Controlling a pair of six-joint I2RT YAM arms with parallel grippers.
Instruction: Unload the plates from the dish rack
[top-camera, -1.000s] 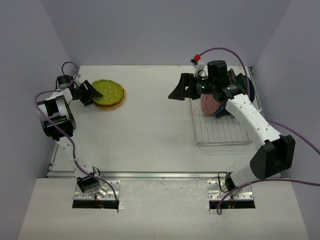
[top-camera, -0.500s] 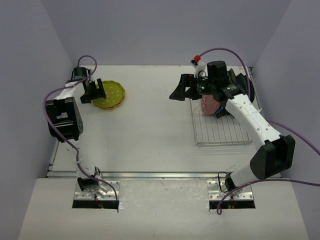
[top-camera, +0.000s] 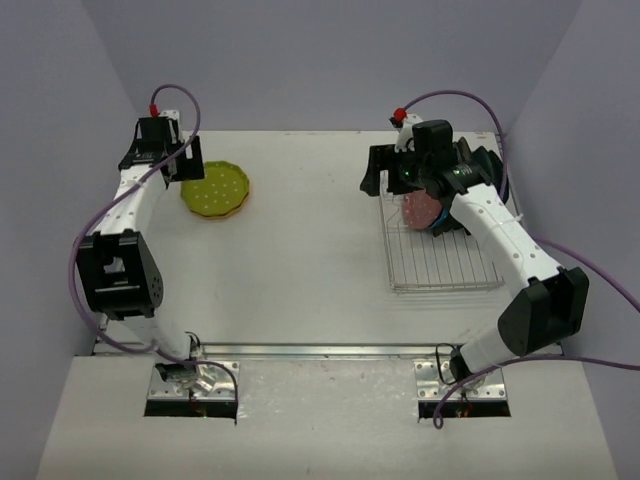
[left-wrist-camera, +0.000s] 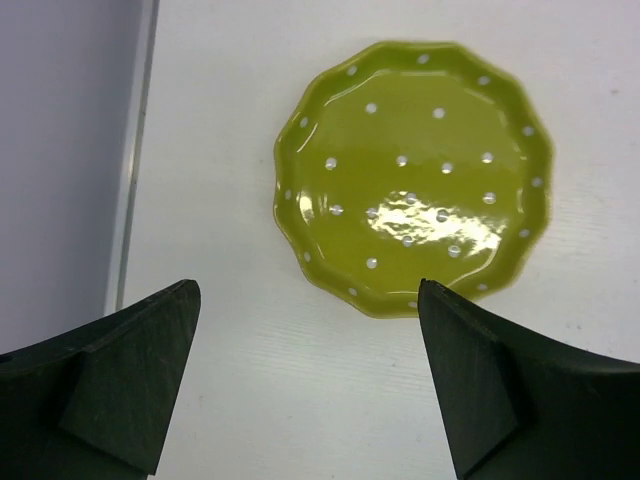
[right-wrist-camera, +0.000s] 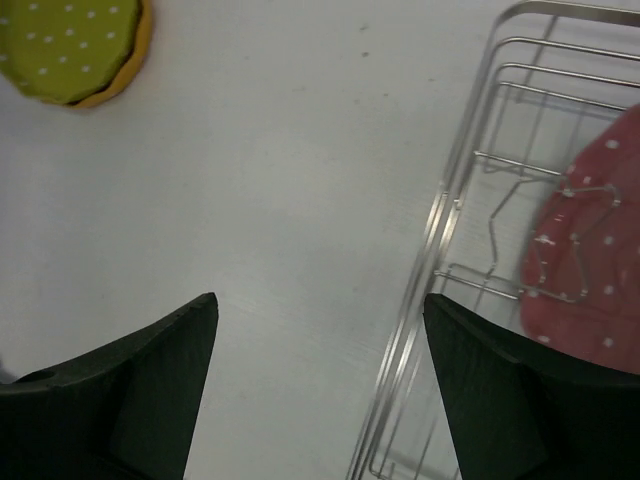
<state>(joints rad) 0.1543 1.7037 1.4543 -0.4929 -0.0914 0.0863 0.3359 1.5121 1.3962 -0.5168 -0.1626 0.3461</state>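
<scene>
Two plates lie stacked well apart from the dish rack (top-camera: 440, 265): the yellow-green plate (left-wrist-camera: 412, 175) atop the orange plate (right-wrist-camera: 135, 60), with the left gripper (left-wrist-camera: 305, 300) spread empty above them. One pink plate (right-wrist-camera: 595, 240) stands inside the rack, beside the right gripper (right-wrist-camera: 320, 310), also spread empty. Dark plates (top-camera: 495, 172) at the rack's far end are too hidden to count. Perhaps halfway done, I judge.

White table (top-camera: 300, 270). At far left, a green plate (top-camera: 214, 188) is stacked on an orange plate (right-wrist-camera: 143, 45). A wire rack (top-camera: 440, 268) sits flat at right, well apart.
</scene>
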